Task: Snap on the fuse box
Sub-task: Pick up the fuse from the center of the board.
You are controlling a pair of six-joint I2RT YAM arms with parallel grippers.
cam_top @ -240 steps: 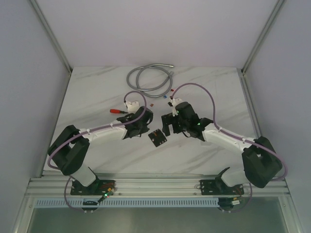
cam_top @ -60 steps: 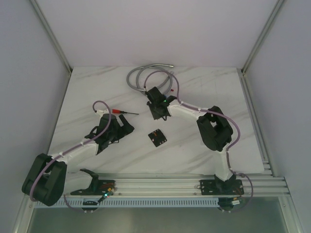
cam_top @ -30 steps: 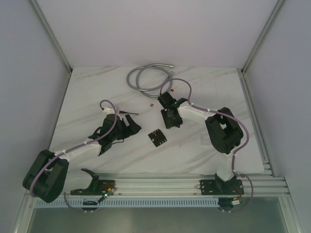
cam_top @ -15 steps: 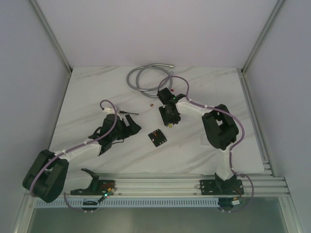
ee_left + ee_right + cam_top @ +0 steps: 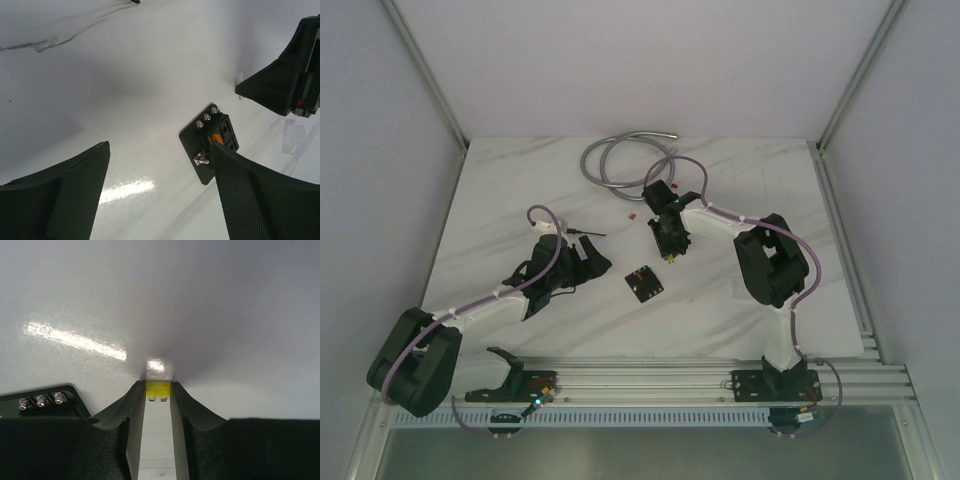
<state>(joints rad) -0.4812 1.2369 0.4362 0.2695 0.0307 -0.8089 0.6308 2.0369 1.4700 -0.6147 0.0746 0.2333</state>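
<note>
The fuse box (image 5: 643,283), a small black square block with an orange fuse in one slot, lies flat on the marble table (image 5: 520,190) between the two arms. My right gripper (image 5: 670,254) hangs just behind it, shut on a small yellow fuse (image 5: 158,389) that is pinched at its fingertips, prongs pointing back into the gap. A corner of the fuse box (image 5: 47,402) with three screws shows at that view's lower left. My left gripper (image 5: 592,260) rests open to the left of the fuse box (image 5: 207,145), nothing between its fingers.
A coiled grey hose (image 5: 625,160) lies at the back of the table. A red-handled screwdriver (image 5: 582,232) sits just behind the left wrist. Tiny loose fuses (image 5: 633,213) are scattered near the hose. A faint clear square piece (image 5: 292,136) lies right of the fuse box.
The right gripper has narrowed onto the yellow fuse and come down to the table. The left arm and the fuse box have stayed put.
</note>
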